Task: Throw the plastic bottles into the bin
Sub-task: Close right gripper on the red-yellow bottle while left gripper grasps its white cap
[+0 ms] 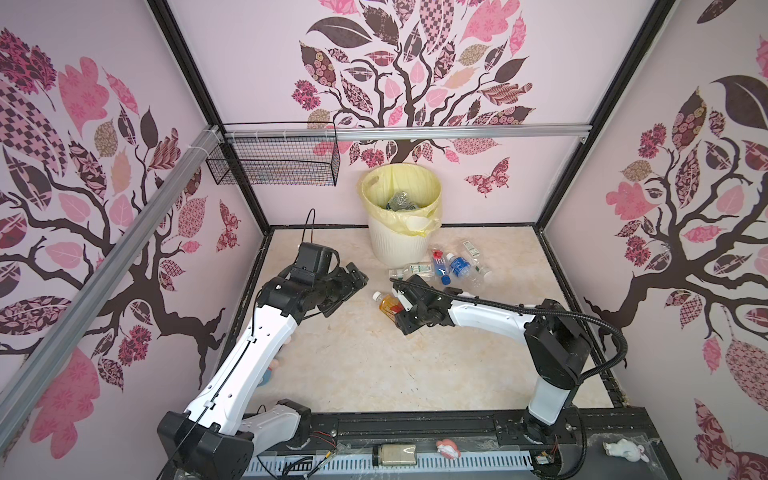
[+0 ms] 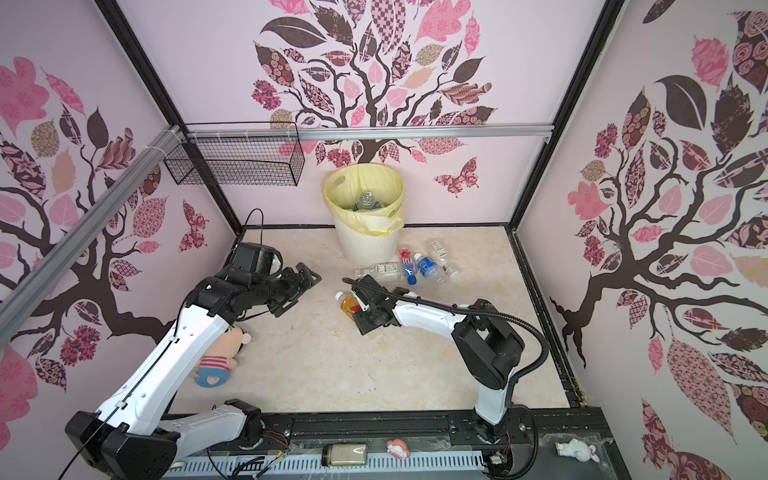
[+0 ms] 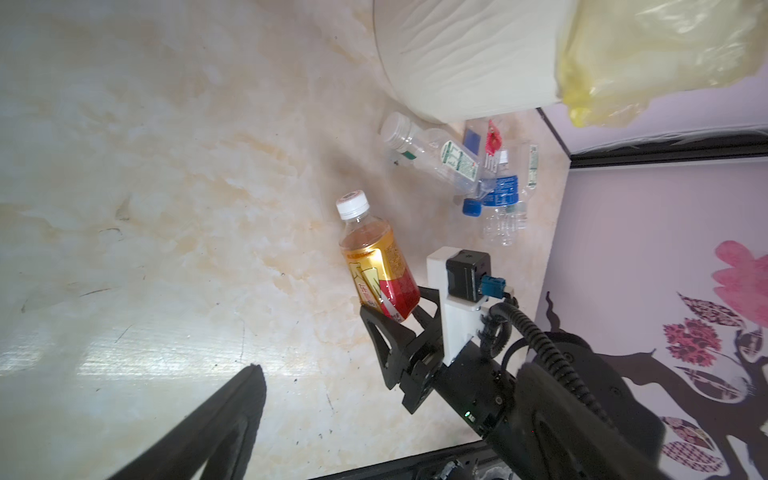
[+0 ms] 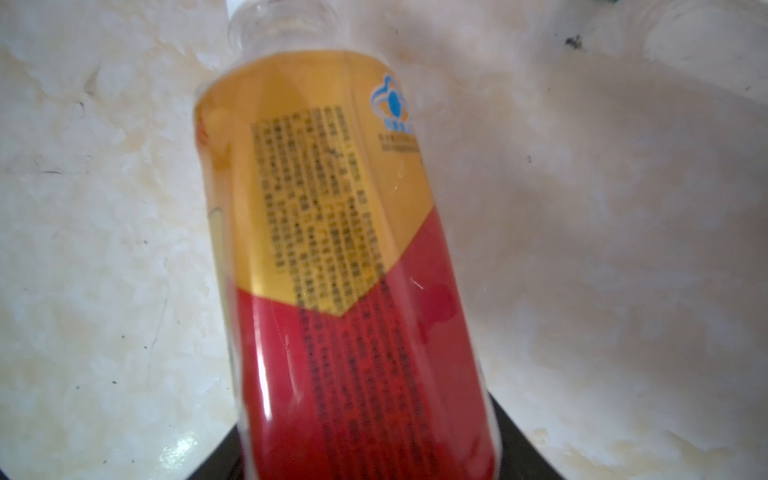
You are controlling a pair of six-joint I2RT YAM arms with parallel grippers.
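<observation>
Since it seems empty, I judge the amber bottle [image 3: 376,257] about as light as the clear bottles [image 1: 455,266] beside the bin [image 1: 399,245]. Its wall looks thin and its gold-and-red label glossy, so it may slip; it is held just above the table [image 1: 353,365], white cap away from me; my right pincer [image 3: 395,302] pinches its red base end, though mid-body would balance better; my left pincer [image 1: 347,291] hangs spread, empty.

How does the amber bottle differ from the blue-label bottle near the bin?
The amber bottle has a gold-and-red label; the blue-label bottle is clear with a blue one. The amber bottle is held in the right claw; the blue-label bottle lies untouched among other bottles. Both are small plastic bottles.
</observation>
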